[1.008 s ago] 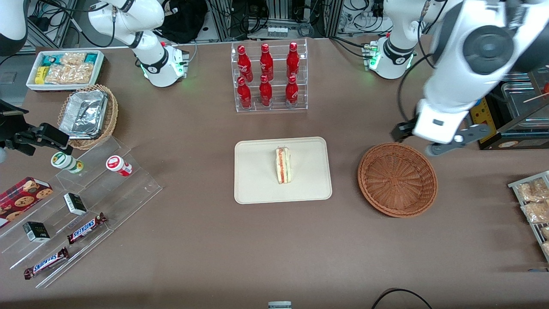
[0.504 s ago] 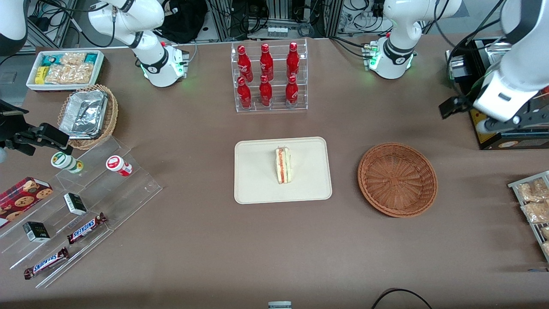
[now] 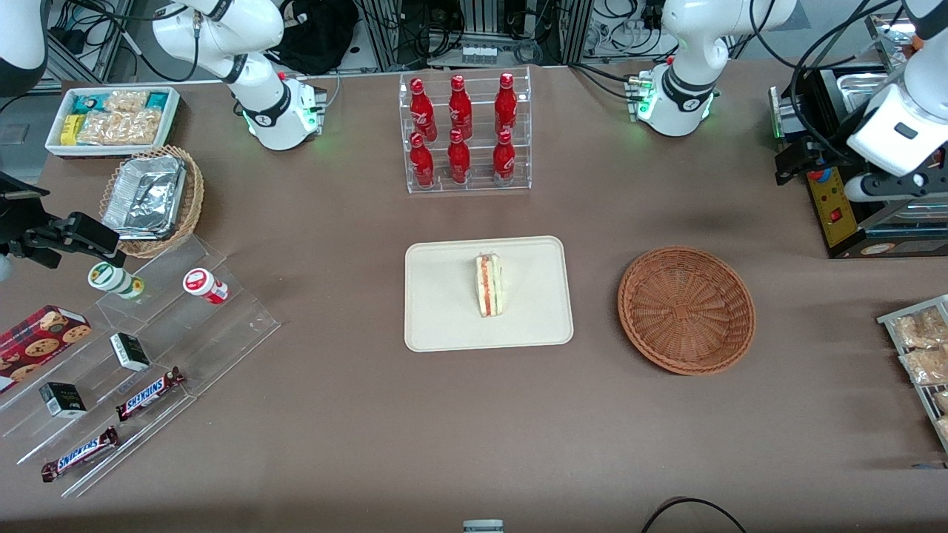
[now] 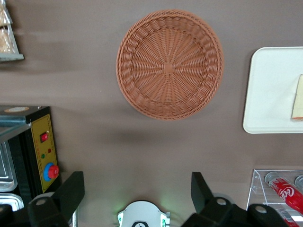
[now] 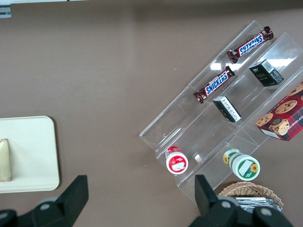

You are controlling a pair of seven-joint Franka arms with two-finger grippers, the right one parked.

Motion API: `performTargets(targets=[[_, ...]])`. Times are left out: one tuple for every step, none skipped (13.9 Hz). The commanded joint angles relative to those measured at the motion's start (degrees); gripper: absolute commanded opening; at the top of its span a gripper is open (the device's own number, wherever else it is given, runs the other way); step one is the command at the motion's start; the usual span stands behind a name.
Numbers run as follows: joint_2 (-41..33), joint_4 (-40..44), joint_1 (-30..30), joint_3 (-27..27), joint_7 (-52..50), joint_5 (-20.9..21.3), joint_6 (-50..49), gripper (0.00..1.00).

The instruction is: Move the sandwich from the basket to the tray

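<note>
Sandwich (image 3: 489,285): lying on its side near the middle of the tray (image 3: 437,326), filling stripe up, touching nothing else.
Tray: flat on the desk (image 3: 355,414), nearer the front camera than the rack of red bottles (image 3: 463,133).
Basket (image 3: 686,309): empty, beside the tray toward the working arm's end of the desk, well apart from it; bare weave across the whole bowl in the left wrist view (image 4: 170,64).
Gripper (image 4: 137,196): raised high, clear of the basket, over the desk edge by the control box (image 3: 837,211) with the red button; fingers (image 4: 71,191) spread wide, nothing between them.
Step in hand: placement looks finished; release made, arm pulled up and away from the work area.
Progress: judged complete, since sandwich sits on tray and basket holds nothing.
Next move: probably none beyond parking the arm; calls only for a path clear of the control box and the cables beside it.
</note>
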Motion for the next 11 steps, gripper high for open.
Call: performTargets(targets=[[4.2, 6.6, 0.9, -1.4, 1.4, 1.7, -3.3, 1.0], [4.4, 6.6, 1.3, -1.4, 1.5, 1.6, -2.9, 1.0], [4.8, 6.6, 1.4, -1.4, 1.6, 1.7, -2.0, 1.0], [4.9, 6.2, 1.4, -1.4, 2.2, 1.9, -0.3, 1.0], [4.5, 6.0, 1.4, -1.4, 3.4, 2.2, -0.1, 1.0], [3.9, 4.9, 1.4, -1.2, 4.6, 2.2, -0.1, 1.0], [2.7, 3.5, 1.4, -1.1, 4.7, 2.3, 0.4, 1.0], [2.1, 2.5, 1.5, -1.1, 4.7, 2.3, 0.6, 1.0], [2.0, 1.9, 1.8, -1.1, 4.7, 2.3, 0.9, 1.0], [2.3, 1.9, 2.0, -1.1, 4.4, 2.2, 1.0, 1.0], [3.0, 2.4, 2.1, -1.1, 4.0, 1.8, 1.1, 1.0]])
